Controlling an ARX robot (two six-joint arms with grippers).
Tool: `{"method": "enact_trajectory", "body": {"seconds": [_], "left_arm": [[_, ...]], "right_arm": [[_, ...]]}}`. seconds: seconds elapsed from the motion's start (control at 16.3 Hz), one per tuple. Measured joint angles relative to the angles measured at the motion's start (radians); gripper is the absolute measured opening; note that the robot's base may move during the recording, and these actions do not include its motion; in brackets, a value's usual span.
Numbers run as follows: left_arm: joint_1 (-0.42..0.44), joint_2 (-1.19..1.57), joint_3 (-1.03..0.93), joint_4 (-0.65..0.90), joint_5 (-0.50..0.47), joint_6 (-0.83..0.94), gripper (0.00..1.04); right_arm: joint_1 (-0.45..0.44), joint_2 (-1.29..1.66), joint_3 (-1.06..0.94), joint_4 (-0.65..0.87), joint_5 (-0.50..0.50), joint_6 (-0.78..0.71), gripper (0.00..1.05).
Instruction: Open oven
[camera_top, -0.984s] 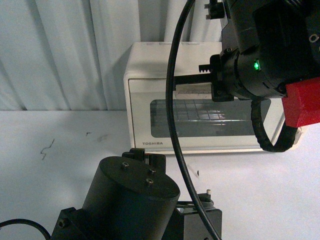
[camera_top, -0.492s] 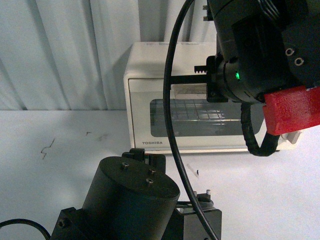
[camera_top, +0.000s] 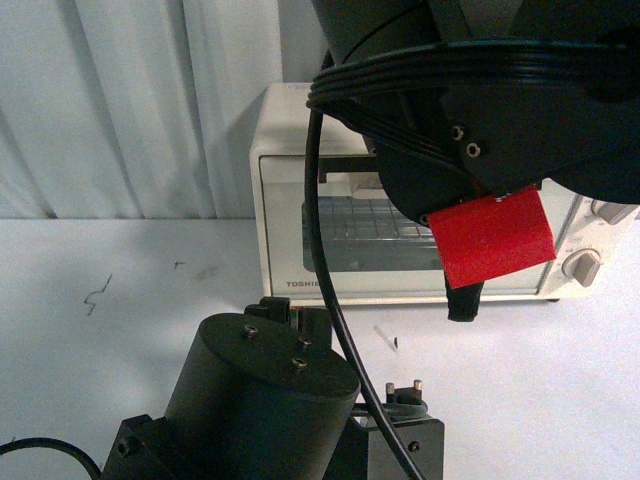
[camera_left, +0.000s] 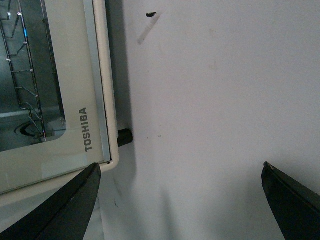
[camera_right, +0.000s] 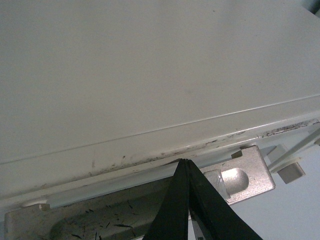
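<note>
The cream-white oven (camera_top: 290, 200) stands at the back of the white table, its glass door (camera_top: 350, 240) showing the wire rack inside. Two round knobs (camera_top: 583, 266) sit on its right side. My right arm fills the upper right of the front view and hides its own gripper and most of the bar handle. In the right wrist view the right gripper (camera_right: 186, 163) is shut, its tips at the seam under the oven's top front edge (camera_right: 150, 150), beside a metal bracket (camera_right: 245, 176). My left gripper (camera_left: 181, 166) hangs open over bare table by the oven's lower front corner (camera_left: 102, 150).
A white curtain (camera_top: 120, 100) hangs behind the table. The left arm's black body (camera_top: 260, 400) fills the lower middle of the front view. A black cable (camera_top: 320, 290) loops down in front of the oven. The oven's black foot (camera_left: 124, 136) rests on the table (camera_left: 215, 100).
My right arm has swung left and closer to the camera, covering the oven's top middle. The two knobs, hidden before, now show. The left arm has stayed put.
</note>
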Motion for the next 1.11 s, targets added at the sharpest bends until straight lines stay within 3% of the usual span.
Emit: {"method": "enact_trajectory", "body": {"seconds": [0.31,0.68,1.11], "left_arm": [[0.0,0.0,0.0,0.0,0.0,0.0,0.98],[0.0,0.0,-0.001,0.0,0.0,0.0,0.98],[0.0,0.0,-0.001,0.0,0.0,0.0,0.98]], "right_arm": [[0.019,0.041,0.04,-0.058,0.077,0.086,0.02],[0.053,0.069,0.098,-0.229,0.134,0.203,0.02],[0.084,0.072,0.095,-0.254,0.156,0.246,0.02]]}}
